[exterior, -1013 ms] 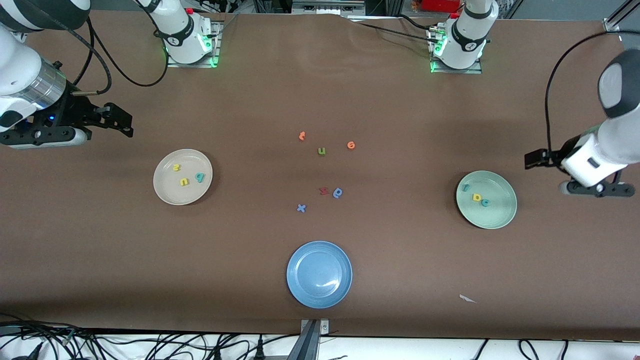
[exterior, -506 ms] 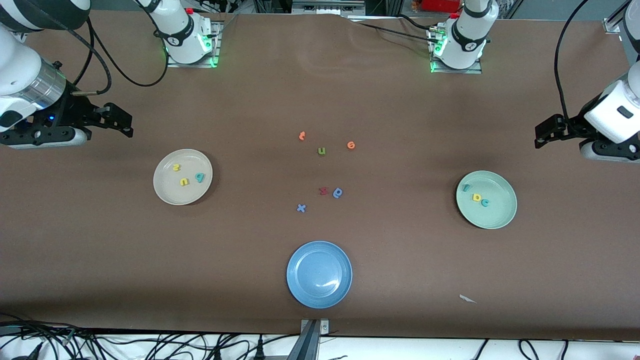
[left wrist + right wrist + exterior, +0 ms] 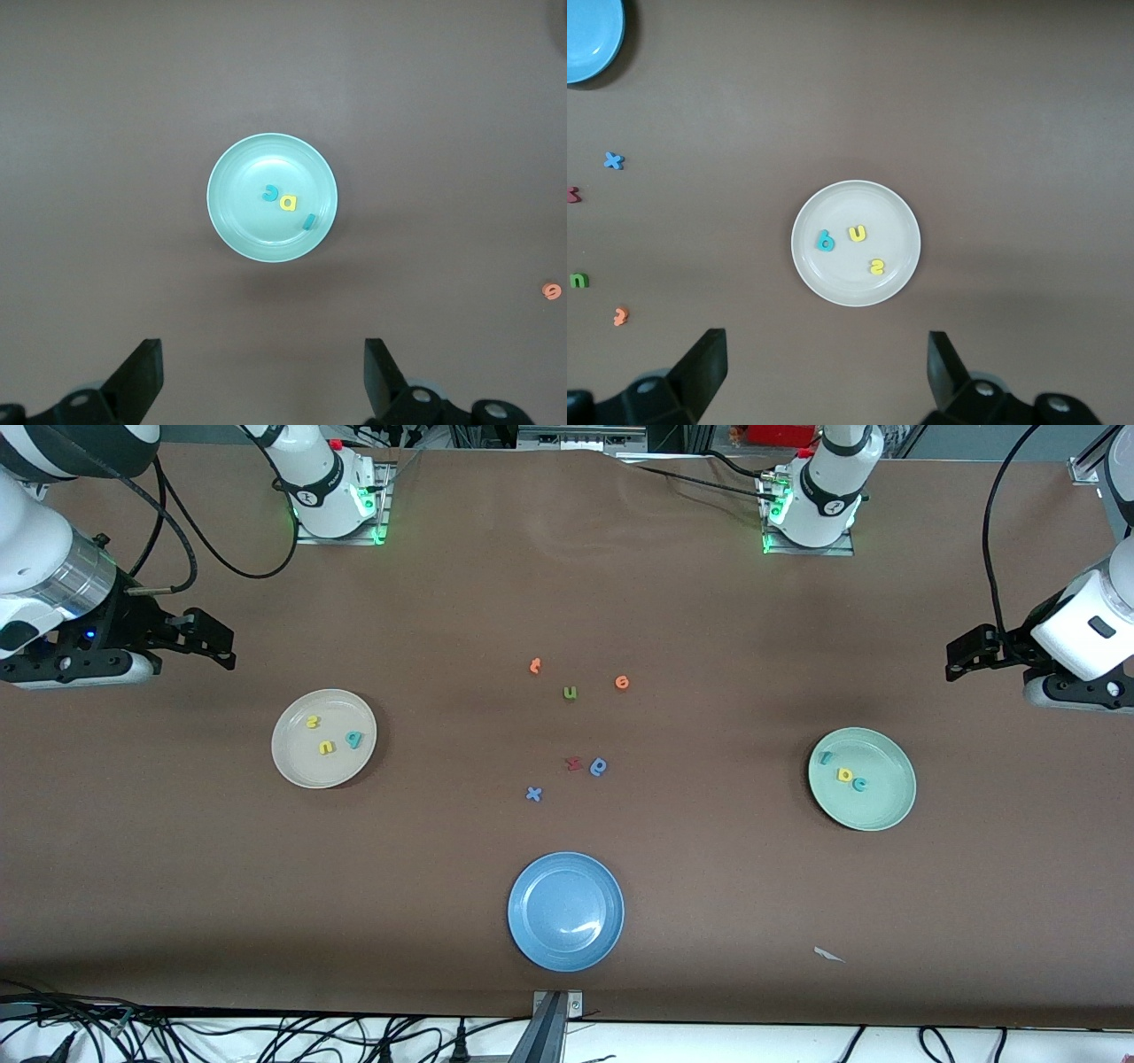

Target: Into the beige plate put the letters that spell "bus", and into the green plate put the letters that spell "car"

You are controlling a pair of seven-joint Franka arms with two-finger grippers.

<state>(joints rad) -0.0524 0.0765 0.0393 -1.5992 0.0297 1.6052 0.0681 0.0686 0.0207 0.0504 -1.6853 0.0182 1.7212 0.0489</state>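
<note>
The beige plate (image 3: 297, 766) (image 3: 833, 276) lies toward the right arm's end and holds the teal b (image 3: 354, 739) (image 3: 825, 240), yellow u (image 3: 327, 747) (image 3: 857, 233) and yellow s (image 3: 312, 722) (image 3: 876, 266). The green plate (image 3: 881, 808) (image 3: 252, 232) lies toward the left arm's end with the teal c (image 3: 859, 783) (image 3: 270, 192), yellow a (image 3: 844, 774) (image 3: 288, 202) and teal r (image 3: 825, 758) (image 3: 308, 221) in it. My left gripper (image 3: 959, 654) (image 3: 262, 354) hangs open and empty over bare table beside the green plate. Beside the beige plate, my right gripper (image 3: 221, 642) (image 3: 826, 345) waits open and empty.
A blue plate (image 3: 532, 939) sits empty near the front edge. Loose letters lie mid-table: two orange ones (image 3: 534, 665) (image 3: 622, 682), an olive u (image 3: 570, 693), a red one (image 3: 573, 763), a blue one (image 3: 599, 766) and a blue x (image 3: 533, 794). A white scrap (image 3: 828, 954) lies near the front edge.
My left arm has swung away from the green plate toward the bases' side of the table, its gripper still open. The right arm and all letters have stayed put.
</note>
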